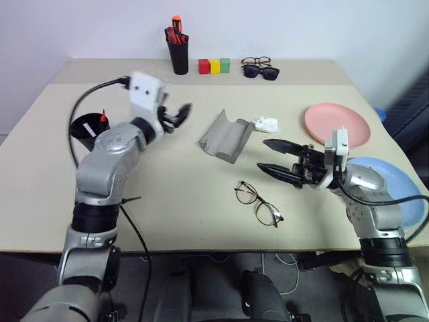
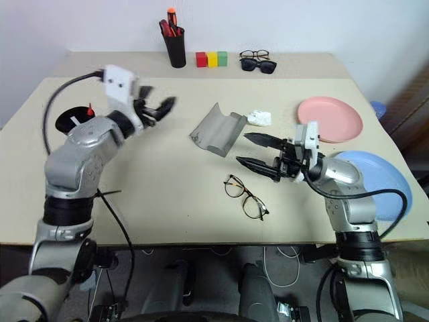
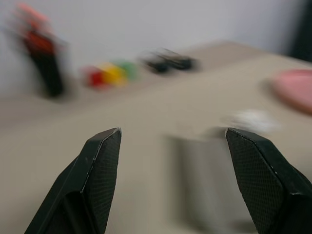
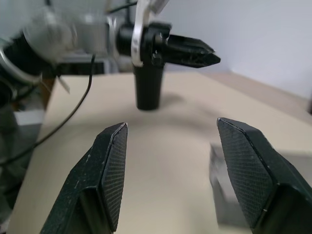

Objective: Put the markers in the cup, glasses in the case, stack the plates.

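Note:
The wide black cup stands at the table's left edge. The red cap of a marker sticks out of it, with a white shaft beside it. My left gripper hovers open and empty in the air, to the right of the cup and to the left of the open grey case. The thin-rimmed glasses lie folded on the table in front of the case. Just right of them and above the table, my right gripper is open, empty and pointing left. The pink plate and the blue plate lie apart at the right.
A black pen holder with thick red and orange markers stands at the back. Beside it are red, yellow and green blocks, black sunglasses and another pair of spectacles. A crumpled white bit lies next to the case.

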Tool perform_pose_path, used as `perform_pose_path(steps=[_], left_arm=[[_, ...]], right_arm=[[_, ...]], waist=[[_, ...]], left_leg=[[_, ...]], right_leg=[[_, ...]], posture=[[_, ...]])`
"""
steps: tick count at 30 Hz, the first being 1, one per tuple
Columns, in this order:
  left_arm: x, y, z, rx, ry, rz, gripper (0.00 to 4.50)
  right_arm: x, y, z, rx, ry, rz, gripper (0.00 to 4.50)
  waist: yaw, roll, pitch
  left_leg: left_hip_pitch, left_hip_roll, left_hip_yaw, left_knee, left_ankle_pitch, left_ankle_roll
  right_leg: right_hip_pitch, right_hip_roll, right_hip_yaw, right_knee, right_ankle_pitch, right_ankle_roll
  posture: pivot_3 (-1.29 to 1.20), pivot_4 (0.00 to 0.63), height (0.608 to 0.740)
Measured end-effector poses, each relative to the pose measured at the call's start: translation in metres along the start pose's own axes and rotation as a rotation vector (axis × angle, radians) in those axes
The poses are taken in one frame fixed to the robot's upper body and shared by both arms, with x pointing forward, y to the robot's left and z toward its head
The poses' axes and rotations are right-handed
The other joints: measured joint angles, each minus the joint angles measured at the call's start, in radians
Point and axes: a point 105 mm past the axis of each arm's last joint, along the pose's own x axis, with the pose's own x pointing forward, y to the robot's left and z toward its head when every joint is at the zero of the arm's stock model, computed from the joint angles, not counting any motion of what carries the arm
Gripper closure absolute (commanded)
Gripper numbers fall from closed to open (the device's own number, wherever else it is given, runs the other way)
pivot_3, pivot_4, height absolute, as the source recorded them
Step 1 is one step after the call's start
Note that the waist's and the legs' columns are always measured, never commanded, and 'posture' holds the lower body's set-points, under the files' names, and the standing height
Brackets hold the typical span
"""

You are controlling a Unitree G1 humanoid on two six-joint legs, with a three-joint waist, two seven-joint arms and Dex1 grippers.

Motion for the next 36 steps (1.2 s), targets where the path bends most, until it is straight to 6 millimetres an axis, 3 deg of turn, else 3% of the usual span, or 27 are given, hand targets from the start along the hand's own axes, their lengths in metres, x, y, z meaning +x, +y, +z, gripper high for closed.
perform_pose_path(steps=[6, 12, 15, 18, 20, 21, 30, 33, 36], left_arm=[[0.050, -0.043, -0.042, -0.230, 0.247, -0.077, 1.03], [0.085, -0.067, -0.062, -0.226, 0.372, -0.027, 1.03], [0.099, -0.077, -0.073, -0.187, 0.429, 0.007, 1.86], [0.107, -0.085, -0.085, -0.165, 0.459, 0.013, 3.40], [0.109, -0.087, -0.087, -0.155, 0.463, 0.010, 4.40], [0.109, -0.087, -0.088, -0.150, 0.467, 0.008, 4.48], [0.105, -0.078, -0.080, -0.048, 0.425, -0.142, 4.48], [0.090, -0.070, -0.080, 0.051, 0.433, -0.277, 4.48], [0.059, -0.056, -0.089, 0.187, 0.485, -0.425, 4.48]], right_arm=[[-0.031, 0.004, 0.003, -0.022, 0.046, -0.138, 1.53], [-0.044, 0.010, 0.010, -0.038, 0.058, -0.212, 1.53], [-0.047, 0.013, 0.013, -0.053, 0.066, -0.235, 1.53], [-0.050, 0.016, 0.015, -0.054, 0.070, -0.259, 1.53], [-0.053, 0.017, 0.016, -0.054, 0.077, -0.276, 1.53], [-0.054, 0.018, 0.015, -0.050, 0.078, -0.282, 1.53], [-0.055, 0.020, 0.017, -0.056, 0.082, -0.308, 1.53], [-0.054, 0.019, 0.017, -0.056, 0.081, -0.313, 1.53], [-0.052, 0.019, 0.016, -0.053, 0.076, -0.315, 1.53]], waist=[[-0.005, -0.001, 0.000], [0.001, -0.001, 0.001], [0.003, -0.002, 0.001], [0.001, -0.002, 0.001], [-0.001, -0.002, 0.001], [0.000, -0.002, 0.001], [-0.001, -0.002, 0.001], [-0.003, -0.002, 0.001], [-0.007, -0.001, 0.001]], left_leg=[[0.000, 0.000, 0.000, 0.000, 0.000, 0.000], [-0.001, 0.000, 0.000, 0.000, 0.000, 0.000], [-0.001, 0.000, 0.000, 0.000, -0.001, 0.001], [-0.002, 0.000, 0.000, -0.001, -0.001, 0.001], [-0.002, 0.000, 0.000, -0.001, -0.001, 0.001], [-0.001, 0.000, 0.000, -0.001, -0.001, 0.001], [-0.002, 0.000, 0.000, -0.001, -0.001, 0.001], [-0.001, 0.000, 0.000, -0.002, -0.001, 0.001], [-0.001, 0.001, 0.000, -0.003, -0.001, 0.001]], right_leg=[[-0.001, 0.000, 0.000, 0.001, 0.000, 0.000], [-0.001, 0.000, 0.000, -0.001, 0.000, -0.001], [-0.001, 0.000, 0.000, -0.003, -0.001, -0.001], [-0.002, 0.000, 0.000, -0.003, -0.001, -0.001], [-0.003, 0.000, 0.000, -0.003, -0.001, -0.001], [-0.003, 0.000, 0.000, -0.003, -0.001, -0.001], [-0.003, 0.000, 0.000, -0.003, 0.000, -0.001], [-0.003, 0.000, 0.000, -0.003, 0.000, -0.002], [-0.003, 0.000, 0.000, -0.002, 0.000, -0.002]], posture=[[0.00, 0.150, 0.740], [0.00, 0.150, 0.740], [0.00, 0.150, 0.740], [0.00, 0.150, 0.740], [0.00, 0.150, 0.740], [0.00, 0.150, 0.740], [0.00, 0.150, 0.740], [0.00, 0.150, 0.740], [0.00, 0.150, 0.740]])
